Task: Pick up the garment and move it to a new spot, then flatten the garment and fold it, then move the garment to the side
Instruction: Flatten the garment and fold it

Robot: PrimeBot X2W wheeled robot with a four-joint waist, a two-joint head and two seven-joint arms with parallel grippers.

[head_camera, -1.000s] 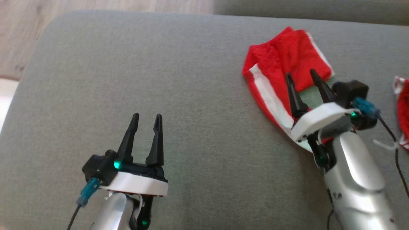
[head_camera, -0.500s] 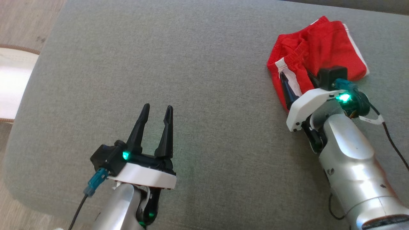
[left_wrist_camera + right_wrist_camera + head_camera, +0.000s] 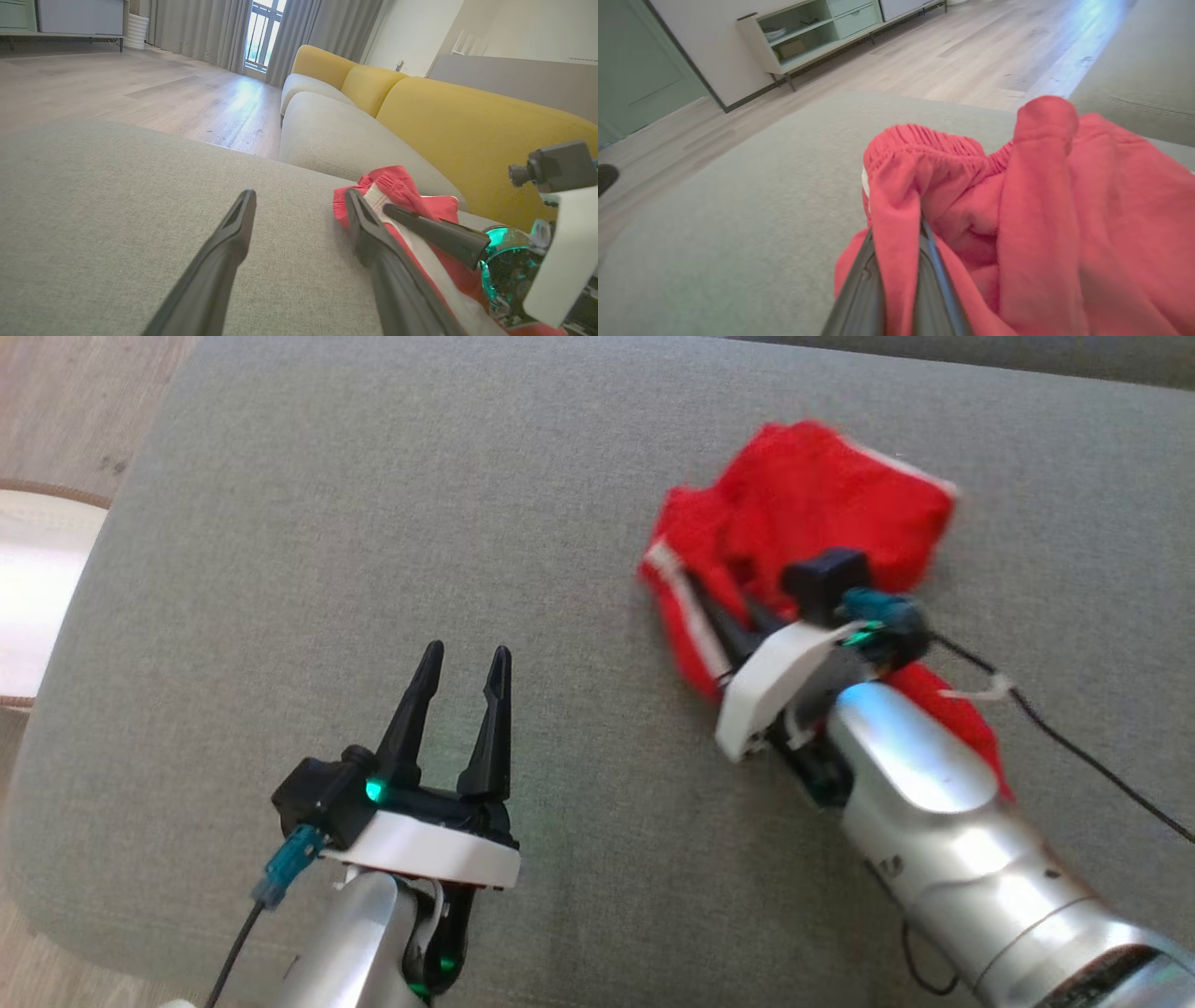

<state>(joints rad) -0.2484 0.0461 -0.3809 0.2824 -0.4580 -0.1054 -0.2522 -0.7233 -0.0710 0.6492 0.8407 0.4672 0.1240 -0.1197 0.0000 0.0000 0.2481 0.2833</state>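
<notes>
**Desk:** What are you seeing closest in?

**Operator:** I'm looking down on the left gripper (image 3: 467, 649). It is hovering over bare cushion (image 3: 373, 523) with its fingers spread wide and nothing between them. Its forearm is running off the bottom edge.

**Desk:** And the right one?

**Operator:** The right gripper (image 3: 724, 607) is sitting further out, pinching a fold of the garment (image 3: 822, 504). From the head I'm making out only the roots of its fingers, because the tips are disappearing into red cloth. The right wrist view is settling it: the two fingers (image 3: 859, 289) are pressing together on a band of fabric just below the elastic waist.

**Desk:** Where is the garment lying?

**Operator:** It is bunching up on the cushion, right of centre and toward the far edge. Part of it is trailing under the right forearm, so I'm not getting its full outline. It is blurring in the head view and the white stripe is hard to trace. I'm not able to tell whether the pinched fold is lifting clear of the cushion.

**Desk:** Anything beyond it?

**Operator:** In the left wrist view a yellow backrest (image 3: 467, 130) is rising behind the garment, with wooden floor (image 3: 140, 84) off to the left.
</notes>
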